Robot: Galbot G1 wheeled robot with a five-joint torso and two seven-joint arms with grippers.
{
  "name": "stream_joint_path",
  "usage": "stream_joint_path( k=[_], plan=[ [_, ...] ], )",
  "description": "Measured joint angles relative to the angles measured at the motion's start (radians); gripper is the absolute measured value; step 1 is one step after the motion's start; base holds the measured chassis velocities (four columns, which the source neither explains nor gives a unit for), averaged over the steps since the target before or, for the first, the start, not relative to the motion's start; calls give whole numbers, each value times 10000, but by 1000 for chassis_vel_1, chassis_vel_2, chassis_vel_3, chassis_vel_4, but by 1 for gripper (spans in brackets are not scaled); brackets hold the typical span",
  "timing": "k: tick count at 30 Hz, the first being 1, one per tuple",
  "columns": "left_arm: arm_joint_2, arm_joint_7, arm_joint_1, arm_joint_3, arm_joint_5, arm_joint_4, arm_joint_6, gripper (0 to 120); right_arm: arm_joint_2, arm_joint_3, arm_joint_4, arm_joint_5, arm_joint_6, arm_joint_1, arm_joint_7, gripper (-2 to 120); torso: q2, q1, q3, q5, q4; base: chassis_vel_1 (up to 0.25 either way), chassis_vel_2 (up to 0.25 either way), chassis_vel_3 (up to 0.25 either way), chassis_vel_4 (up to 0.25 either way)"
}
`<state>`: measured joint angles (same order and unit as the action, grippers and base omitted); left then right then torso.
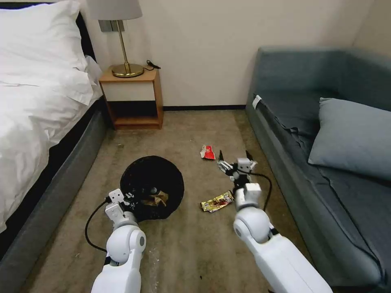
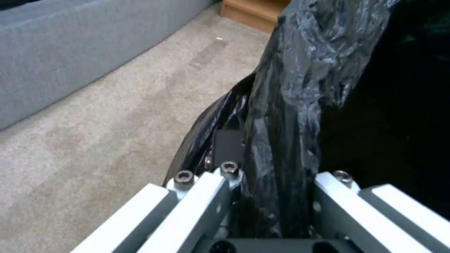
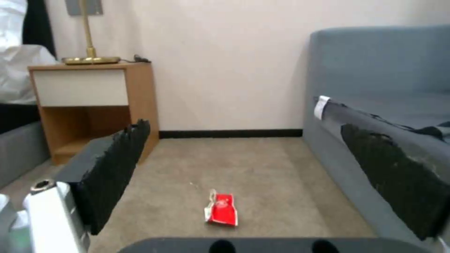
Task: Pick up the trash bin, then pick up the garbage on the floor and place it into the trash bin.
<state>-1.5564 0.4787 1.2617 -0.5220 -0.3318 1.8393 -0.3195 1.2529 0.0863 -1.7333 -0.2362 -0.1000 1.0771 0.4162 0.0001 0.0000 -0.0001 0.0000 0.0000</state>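
Note:
The trash bin (image 1: pixel 151 184), lined with a crinkled black bag (image 2: pixel 300 70), is left of centre on the carpet with its mouth facing up toward me. My left gripper (image 1: pixel 129 199) is shut on its near rim, the bag pinched between the fingers (image 2: pixel 230 146). A crumpled brown paper bag (image 1: pixel 157 199) lies inside the bin. Of the garbage on the floor, a gold-brown snack wrapper (image 1: pixel 217 201) lies just left of my right wrist. A red-and-white wrapper (image 1: pixel 208 152) (image 3: pixel 221 209) lies ahead of my right gripper (image 1: pixel 235 159) (image 3: pixel 255 172), which hangs open above the carpet.
A bed (image 1: pixel 36 122) with a grey base runs along the left. A grey sofa (image 1: pixel 326 162) with a cushion lines the right. A wooden nightstand (image 1: pixel 132 97) with a brass lamp stands against the far wall. Carpet (image 1: pixel 195 252) lies between them.

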Motion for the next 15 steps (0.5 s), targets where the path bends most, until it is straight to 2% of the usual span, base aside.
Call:
stream_joint_path(
  k=[4, 15],
  plan=[
    [51, 0, 0, -26, -50, 18, -12, 1, 179, 189, 244, 292, -417, 423, -301, 100, -1, 0, 0, 0, 0, 0, 0, 0, 0],
    [322, -49, 71, 82, -121, -6, -22, 1, 377, 352, 525, 458, -678, 790, -485, 100, 0, 0, 0, -1, -1, 0, 0, 0, 0]
  ],
)
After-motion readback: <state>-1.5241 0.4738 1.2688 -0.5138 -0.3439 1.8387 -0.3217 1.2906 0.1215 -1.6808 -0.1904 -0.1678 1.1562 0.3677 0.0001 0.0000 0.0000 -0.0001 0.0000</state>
